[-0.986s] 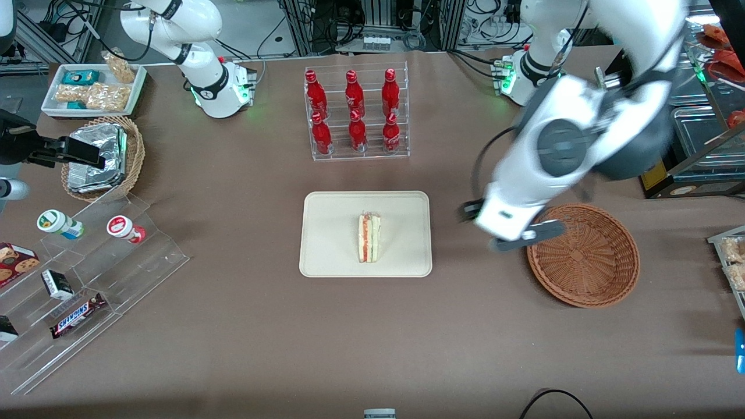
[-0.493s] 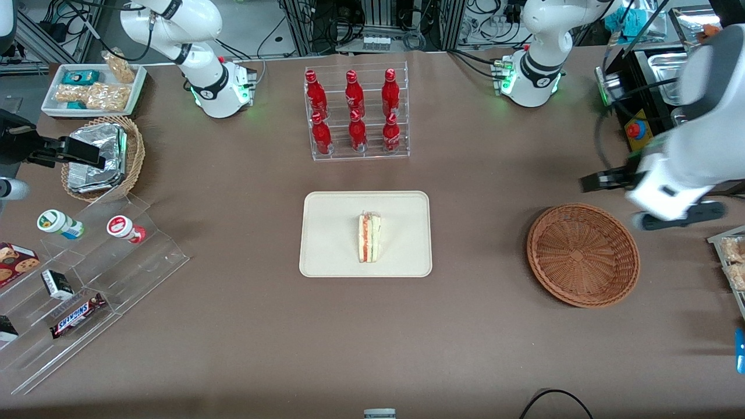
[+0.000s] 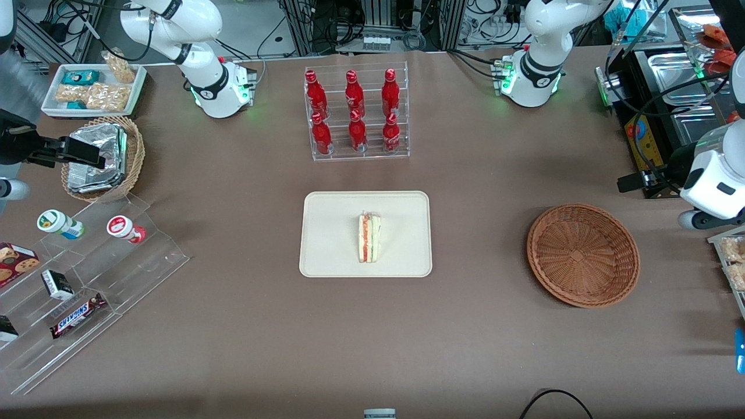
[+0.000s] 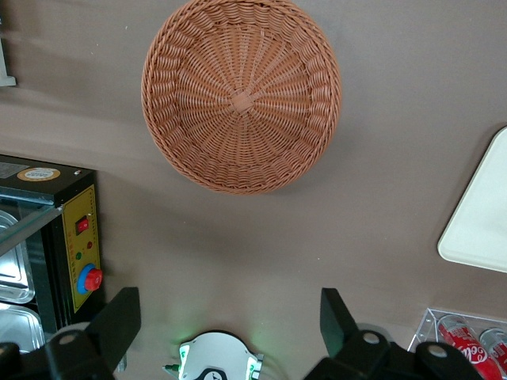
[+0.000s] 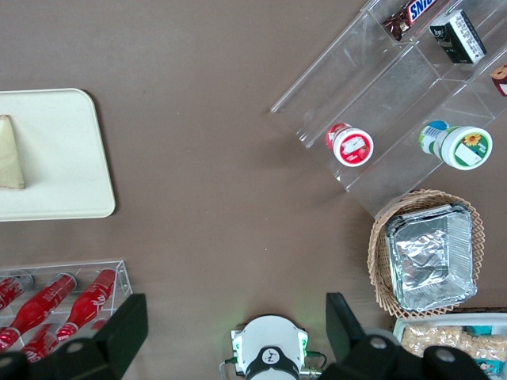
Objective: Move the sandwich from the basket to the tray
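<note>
Sandwich (image 3: 369,237): lies on the cream tray, near the tray's middle in the centre of the front view; pale bread with red and green layers showing along its edge; a corner of it also shows in the right wrist view (image 5: 9,154)
Tray (image 3: 332,233): flat on the brown table, centre of the front view, nearer the camera than the bottle rack; one rounded corner shows in the left wrist view (image 4: 483,229)
Basket (image 3: 583,254): round reddish-brown wicker, holding nothing, toward the working arm's end of the table, well apart from the tray; seen from above in the left wrist view (image 4: 242,95)
Gripper (image 4: 230,328): raised high above the table at the right edge of the front view (image 3: 707,218), past the basket toward the working arm's end; its two dark fingers (image 4: 119,321) stand wide apart with nothing between them
Bottle rack (image 3: 356,113): clear stepped stand with six red bottles, upper centre of the front view
Small basket (image 3: 105,157): tan wicker with foil packets, upper left of the front view, toward the parked arm's end
White tray (image 3: 93,87): snack packets on it, upper left corner of the front view
</note>
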Controlling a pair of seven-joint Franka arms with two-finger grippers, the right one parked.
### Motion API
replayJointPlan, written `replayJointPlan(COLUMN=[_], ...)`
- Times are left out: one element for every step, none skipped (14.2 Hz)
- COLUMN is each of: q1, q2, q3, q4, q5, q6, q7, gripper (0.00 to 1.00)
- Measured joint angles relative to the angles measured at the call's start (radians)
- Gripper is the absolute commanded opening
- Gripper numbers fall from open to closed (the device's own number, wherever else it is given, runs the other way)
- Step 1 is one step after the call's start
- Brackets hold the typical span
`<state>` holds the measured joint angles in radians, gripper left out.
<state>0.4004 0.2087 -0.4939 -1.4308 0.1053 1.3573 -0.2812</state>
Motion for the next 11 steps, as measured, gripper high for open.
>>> replayJointPlan(q1=[0.000,0.000,0.000,0.000,0.000,-0.003,-0.015,-0.047,-0.104,-0.172,-0.234], q2=[-0.001,-0.002,-0.002,-0.003,-0.004,-0.006,-0.011,-0.023,-0.041,-0.061,-0.079], q3=[-0.001,-0.001,-0.001,-0.001,-0.001,0.005,0.024,0.071,0.146,0.228,0.297], q4=[0.000,0.001,0.004,0.008,0.011,0.014,0.016,0.017,0.014,0.008,-0.001], q5=[0.000,0.000,0.000,0.000,0.000,-0.001,-0.013,-0.045,-0.078,-0.096,-0.101], q6=[0.000,0.000,0.000,0.001,0.002,0.002,0.002,0.001,-0.002,-0.006,-0.016], q7=[-0.001,-0.001,-0.001,-0.001,-0.001,-0.001,-0.002,-0.001,-0.001,-0.001,-0.001], gripper=[1.00,1.00,1.00,1.00,1.00,1.00,1.00,1.00,1.00,1.00,1.00])
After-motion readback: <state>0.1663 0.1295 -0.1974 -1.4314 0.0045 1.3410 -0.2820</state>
